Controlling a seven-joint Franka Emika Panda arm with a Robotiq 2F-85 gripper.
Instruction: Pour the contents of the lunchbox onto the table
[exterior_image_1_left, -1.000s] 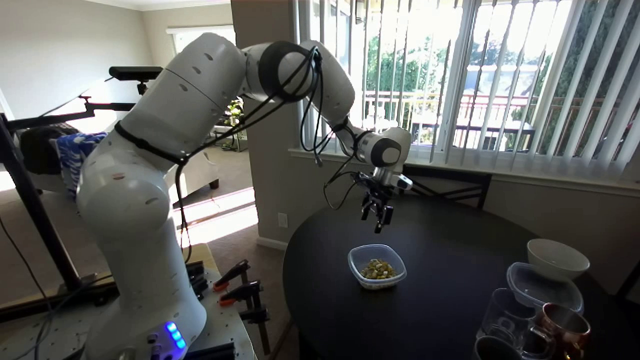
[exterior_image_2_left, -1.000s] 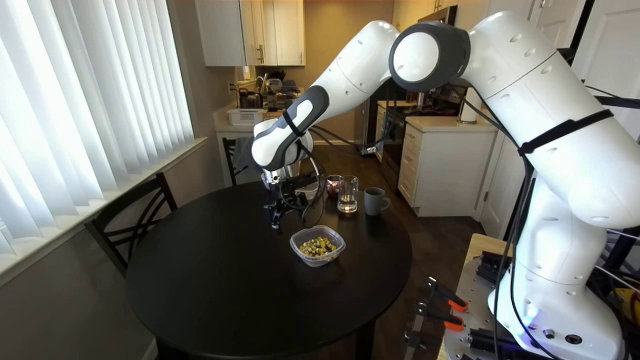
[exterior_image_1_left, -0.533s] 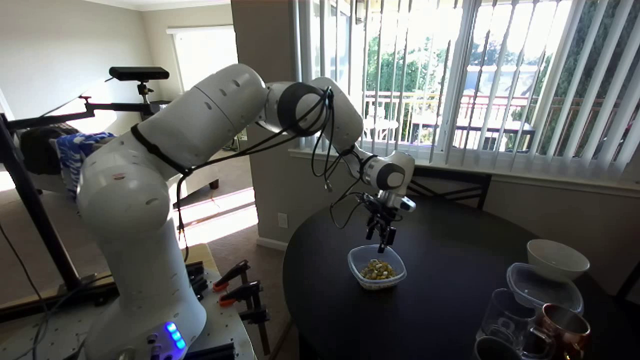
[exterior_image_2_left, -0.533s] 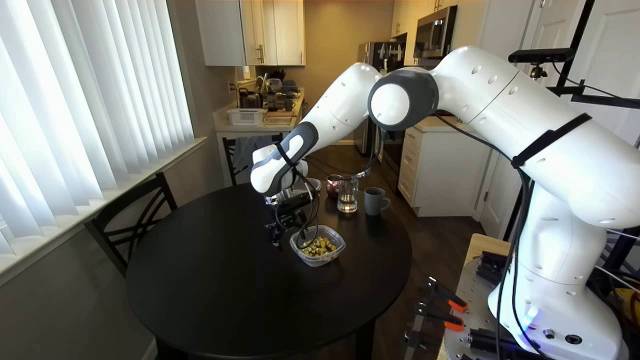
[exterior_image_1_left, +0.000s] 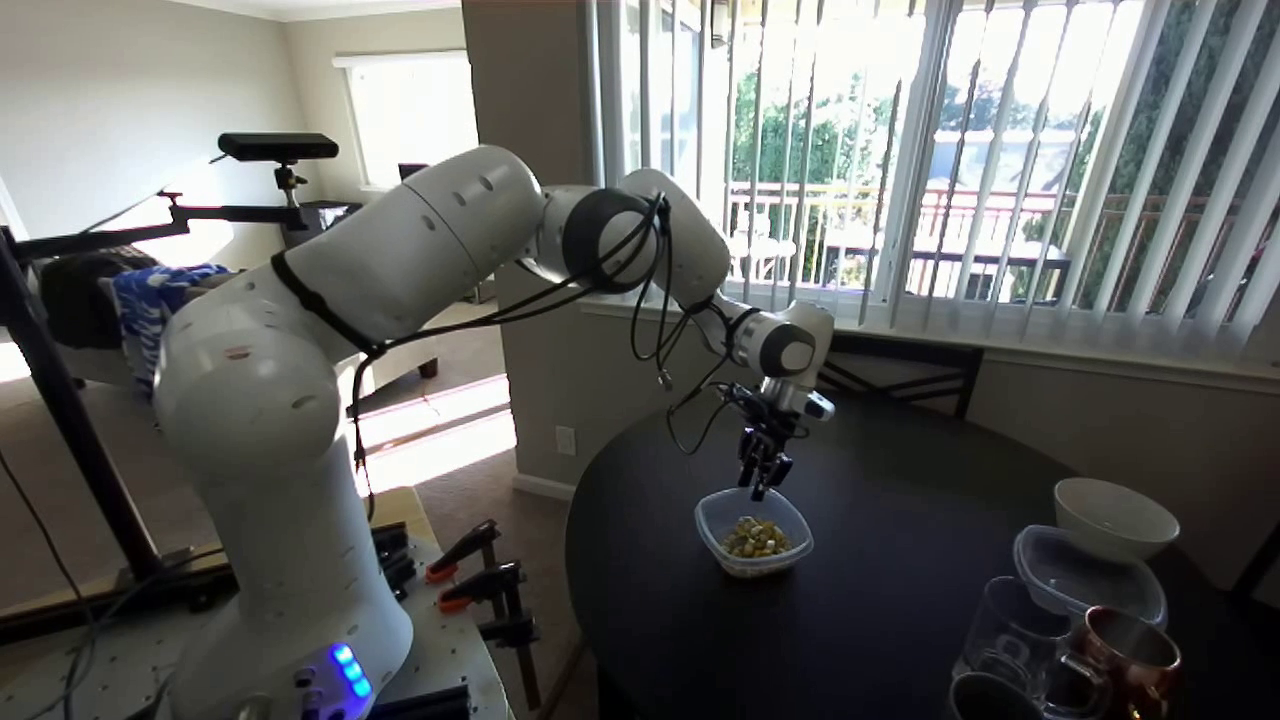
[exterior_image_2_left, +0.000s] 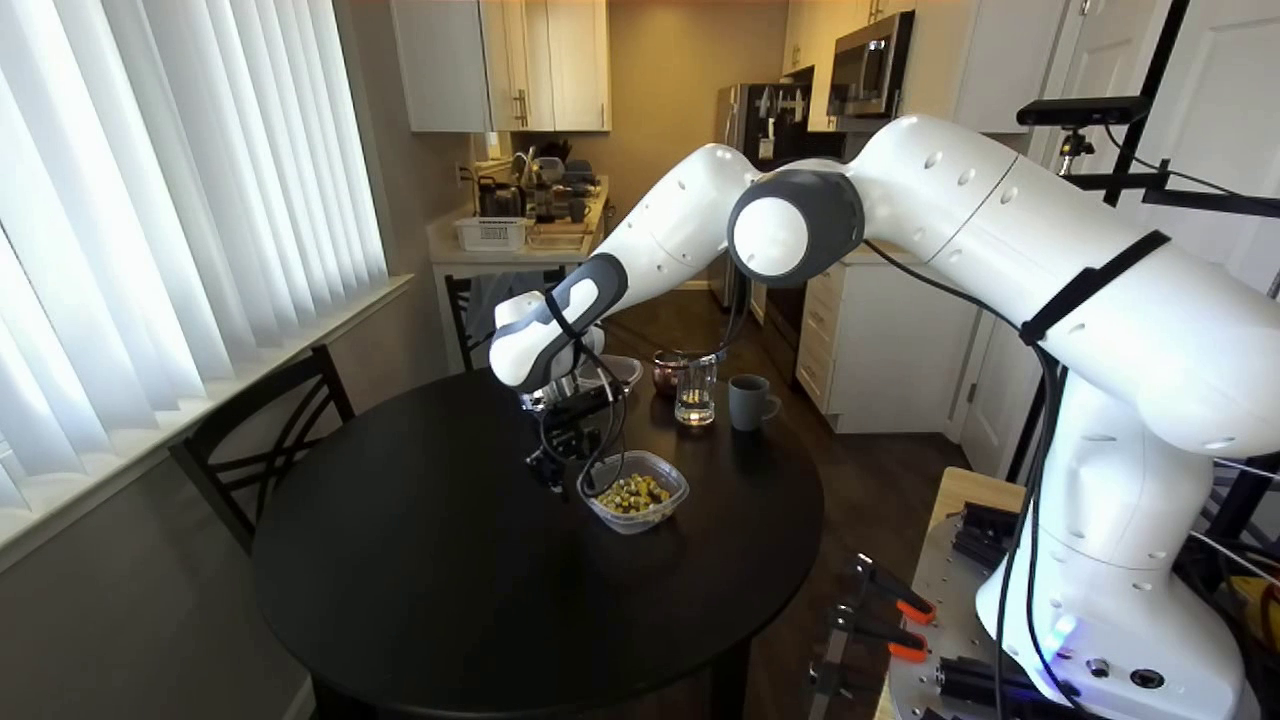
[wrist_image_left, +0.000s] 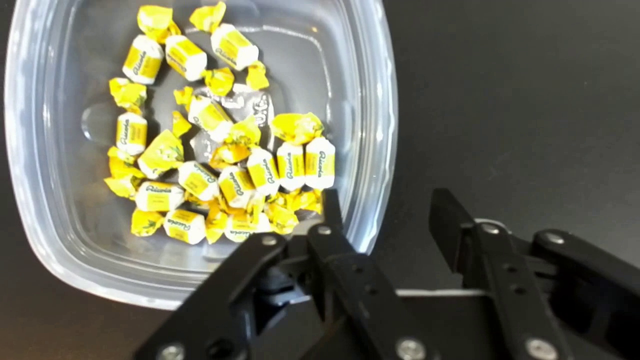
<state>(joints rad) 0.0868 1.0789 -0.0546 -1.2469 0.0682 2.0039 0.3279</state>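
The lunchbox (wrist_image_left: 35, 150), a translucent rounded-square container, stands upright on the dark round table (exterior_image_2_left: 450, 600). Its contents (wrist_image_left: 197, 182), yellow and white wrapped candies, lie on its floor; both exterior views show them as a small heap (exterior_image_1_left: 755, 540). My gripper (wrist_image_left: 386, 199) points down at the lunchbox's edge. In the wrist view one finger (wrist_image_left: 332, 210) overlaps the inside of the rim, while the opposite finger (wrist_image_left: 450, 220) is over bare table outside it. A gap shows between the wall and the outer finger, so the jaws are apart and not clamped on the rim.
A white bowl (exterior_image_1_left: 1115, 515), a clear container (exterior_image_1_left: 1090, 580), a glass mug (exterior_image_1_left: 1010, 630) and a copper mug (exterior_image_1_left: 1130, 655) are grouped on the table. A grey mug (exterior_image_2_left: 748, 400) stands beside the glass one. Chairs (exterior_image_2_left: 275, 430) stand around the table.
The arm has come down, bringing the gripper to the lunchbox's edge. Over the last half second the jaws have drawn closer together, and the lunchbox has shifted very slightly.
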